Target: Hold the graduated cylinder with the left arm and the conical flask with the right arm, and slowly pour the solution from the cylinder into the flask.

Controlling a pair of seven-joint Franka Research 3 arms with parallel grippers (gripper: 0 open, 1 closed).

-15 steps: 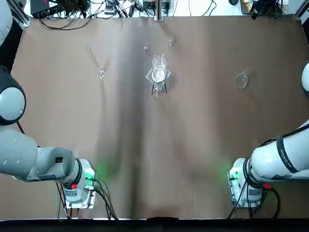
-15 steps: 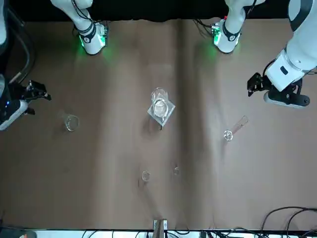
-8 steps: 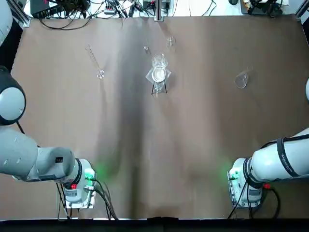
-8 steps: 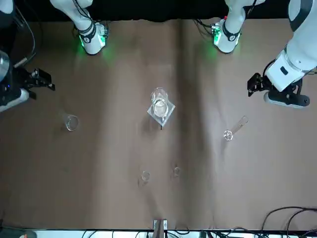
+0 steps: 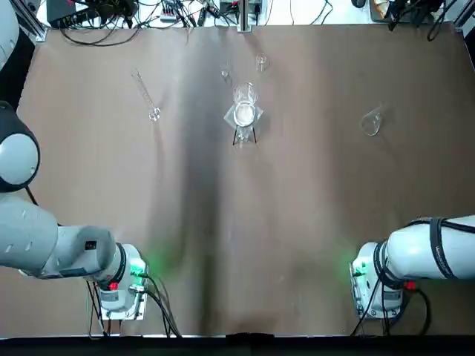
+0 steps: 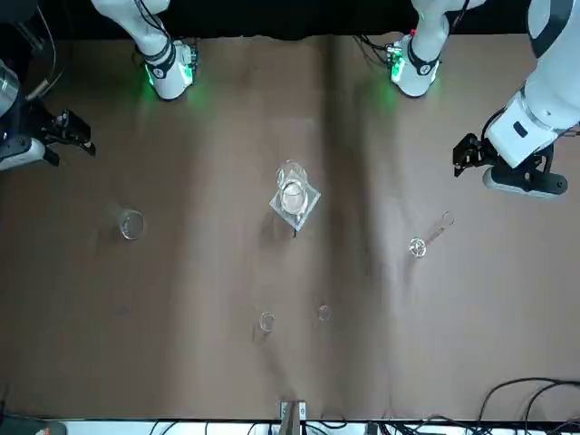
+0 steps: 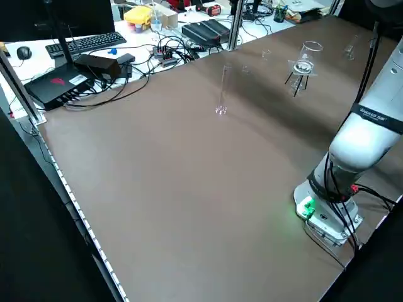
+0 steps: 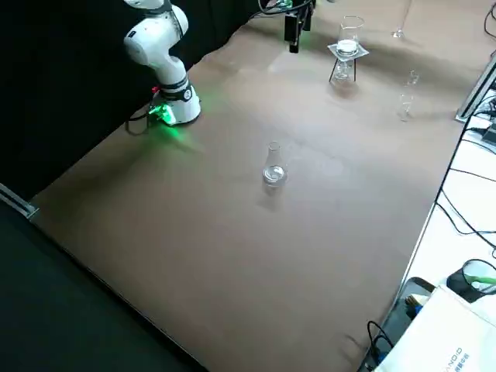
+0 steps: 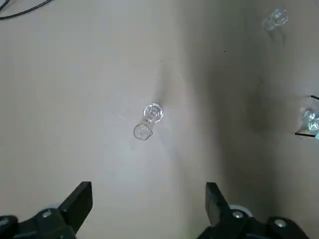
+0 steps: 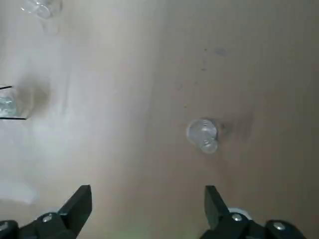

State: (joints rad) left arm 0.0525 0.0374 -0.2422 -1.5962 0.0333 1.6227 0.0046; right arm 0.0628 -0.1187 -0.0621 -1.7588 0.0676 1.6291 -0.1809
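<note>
The graduated cylinder (image 5: 145, 94) stands upright on the brown table at the far left, a slim clear tube on a small round foot (image 9: 148, 119). My left gripper (image 9: 148, 206) hovers high above the cylinder (image 6: 429, 235), open and holding nothing, and shows at the front view's right (image 6: 464, 156). The conical flask (image 5: 371, 122) stands at the far right (image 8: 273, 169). My right gripper (image 10: 147, 206) hangs open above the flask (image 10: 203, 134), off to its base side (image 6: 80, 136).
A glass vessel on a dark tripod (image 5: 244, 116) stands at the middle back. Behind it sit two tiny glass pieces (image 5: 261, 61) (image 5: 225, 74). Cables and boxes line the far table edge (image 7: 157, 47). The arm bases (image 5: 122, 285) (image 5: 375, 285) stand at the near edge.
My right gripper has drawn back from beside the flask toward the robot's side, and its arm sits a little lower at the top view's right edge. The left gripper and the glassware have not moved.
</note>
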